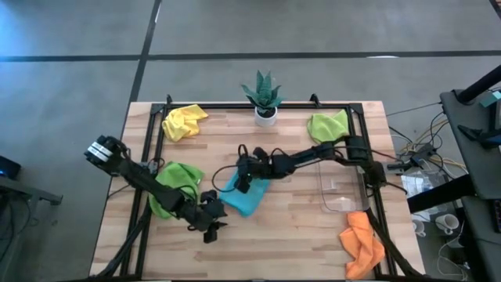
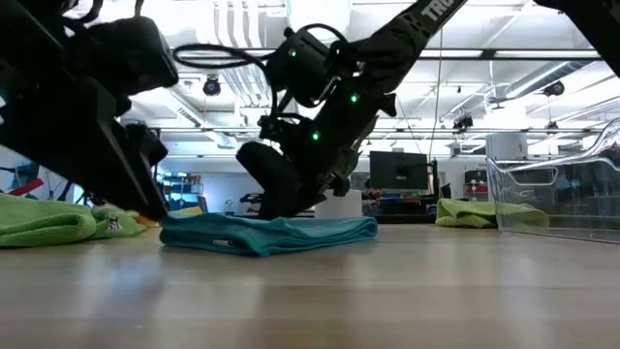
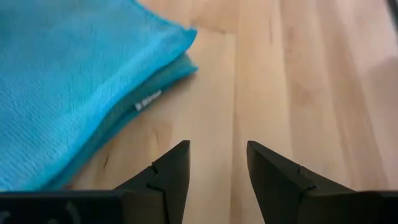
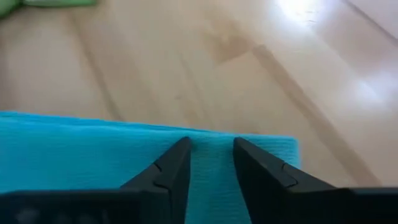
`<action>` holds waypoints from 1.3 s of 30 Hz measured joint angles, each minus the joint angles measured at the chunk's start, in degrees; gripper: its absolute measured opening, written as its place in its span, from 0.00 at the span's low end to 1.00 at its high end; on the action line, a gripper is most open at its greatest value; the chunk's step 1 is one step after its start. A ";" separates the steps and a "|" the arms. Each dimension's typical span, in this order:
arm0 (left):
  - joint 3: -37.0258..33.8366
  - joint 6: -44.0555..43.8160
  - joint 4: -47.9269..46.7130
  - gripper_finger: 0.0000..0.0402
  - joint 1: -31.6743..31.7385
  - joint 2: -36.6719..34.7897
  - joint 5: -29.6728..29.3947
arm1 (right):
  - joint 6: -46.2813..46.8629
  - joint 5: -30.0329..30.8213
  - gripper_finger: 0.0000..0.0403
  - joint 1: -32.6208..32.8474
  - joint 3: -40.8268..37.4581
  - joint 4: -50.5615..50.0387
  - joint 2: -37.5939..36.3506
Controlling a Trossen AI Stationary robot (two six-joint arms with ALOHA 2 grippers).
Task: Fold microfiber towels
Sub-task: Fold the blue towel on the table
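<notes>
Two tools at the blue towel (image 1: 249, 197): right tool (image 4: 209, 163) down over its edge, part-open, no grip visible; left tool (image 3: 217, 168) part-open, empty, towel beside it; next likely pinch and fold.

A small green spiky potted plant in a white pot (image 1: 264, 99) stands at the far edge of the light wooden slatted table (image 1: 290, 235), with a clear plastic rectangular tray (image 1: 338, 190) near its right side
</notes>
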 joint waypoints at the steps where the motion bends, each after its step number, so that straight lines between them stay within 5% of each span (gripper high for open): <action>1: 0.00 0.82 0.07 0.36 0.02 -0.39 -0.02 | 0.13 -0.11 0.28 0.10 0.13 -0.17 -0.28; 9: -2.79 4.45 -0.33 0.36 4.31 -3.26 -5.63 | -1.21 0.66 0.26 -1.33 0.20 -2.66 -3.79; 13: -4.97 4.20 -0.47 0.36 7.99 -1.95 -2.00 | -1.24 -4.18 0.23 -2.83 -0.14 -2.81 -2.66; 23: -6.11 -1.82 -9.76 0.36 6.84 -7.50 3.54 | -3.49 -4.45 0.12 -5.94 -0.43 -2.77 -1.41; 39: -9.47 3.56 -1.72 0.36 7.88 -5.02 -8.60 | -3.81 -4.68 0.11 -5.52 -0.47 -2.70 -1.45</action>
